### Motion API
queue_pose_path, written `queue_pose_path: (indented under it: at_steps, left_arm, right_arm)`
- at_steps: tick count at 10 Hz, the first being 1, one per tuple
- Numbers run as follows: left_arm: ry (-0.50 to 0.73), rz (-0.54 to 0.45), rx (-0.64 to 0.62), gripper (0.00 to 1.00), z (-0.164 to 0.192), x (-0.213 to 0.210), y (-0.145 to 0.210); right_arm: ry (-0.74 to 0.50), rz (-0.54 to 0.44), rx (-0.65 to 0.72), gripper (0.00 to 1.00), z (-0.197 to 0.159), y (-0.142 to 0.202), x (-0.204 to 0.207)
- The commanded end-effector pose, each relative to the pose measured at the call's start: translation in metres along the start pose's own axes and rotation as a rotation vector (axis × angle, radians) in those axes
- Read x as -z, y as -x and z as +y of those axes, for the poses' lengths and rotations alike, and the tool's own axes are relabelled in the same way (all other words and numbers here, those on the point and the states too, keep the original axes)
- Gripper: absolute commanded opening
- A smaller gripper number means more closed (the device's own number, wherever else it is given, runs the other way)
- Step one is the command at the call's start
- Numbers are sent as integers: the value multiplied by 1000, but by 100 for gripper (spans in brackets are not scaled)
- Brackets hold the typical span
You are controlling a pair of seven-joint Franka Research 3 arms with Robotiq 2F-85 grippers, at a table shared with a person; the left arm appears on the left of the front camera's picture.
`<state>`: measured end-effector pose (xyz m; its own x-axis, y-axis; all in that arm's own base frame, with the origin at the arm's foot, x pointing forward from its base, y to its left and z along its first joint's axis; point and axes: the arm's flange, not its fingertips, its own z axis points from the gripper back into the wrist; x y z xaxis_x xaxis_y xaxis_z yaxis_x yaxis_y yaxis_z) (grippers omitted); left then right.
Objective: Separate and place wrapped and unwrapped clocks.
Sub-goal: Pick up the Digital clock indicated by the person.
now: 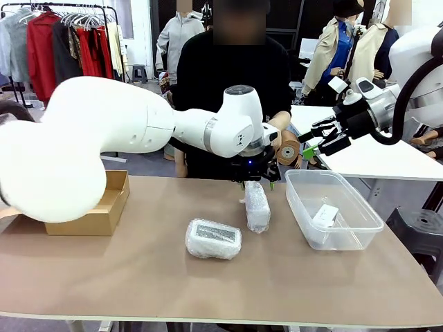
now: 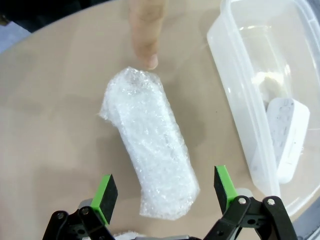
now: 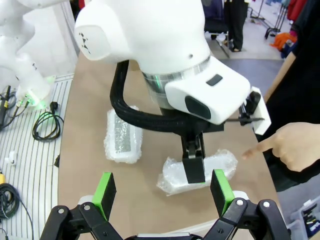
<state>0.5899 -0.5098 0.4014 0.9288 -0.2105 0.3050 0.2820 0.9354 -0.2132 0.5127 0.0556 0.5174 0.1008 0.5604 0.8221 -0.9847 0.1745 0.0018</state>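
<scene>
A wrapped clock (image 1: 257, 206), an oblong bundle in whitish bubble wrap, lies mid-table. My left gripper (image 1: 257, 181) hovers just over it, open. In the left wrist view the bundle (image 2: 150, 140) runs lengthwise between the green pads (image 2: 105, 192), which stand apart from it. A person's finger (image 2: 145, 35) points at its far end. A second wrapped clock (image 1: 213, 238) with a grey face lies nearer the front. The unwrapped white clock (image 1: 324, 214) rests in a clear plastic container (image 1: 346, 235). My right gripper (image 1: 311, 143) hangs open in the air above the container's far side, holding nothing.
An open cardboard box (image 1: 97, 218) sits at the table's left, partly behind my left arm. The person stands at the far edge, hand (image 3: 292, 147) reaching over the table. The container's rim (image 2: 235, 95) lies close beside the bundle. Bare tabletop runs along the front.
</scene>
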Motion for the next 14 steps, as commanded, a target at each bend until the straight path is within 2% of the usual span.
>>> queue_pose_path:
  at_steps: [1,10,11,14]
  left_arm:
    - [-45,14,-2,100,-12,9,-16]
    - [-140,56,-93,100,-18,63,-17]
    - [-174,41,-68,94,-13,66,-17]
    - [-168,53,-82,35,-12,67,-17]
  right_arm:
    - [18,-3,5,100,0,-2,2]
    - [18,-3,5,100,0,-2,2]
    - [18,-3,5,100,0,-2,2]
    - [18,-3,5,100,0,-2,2]
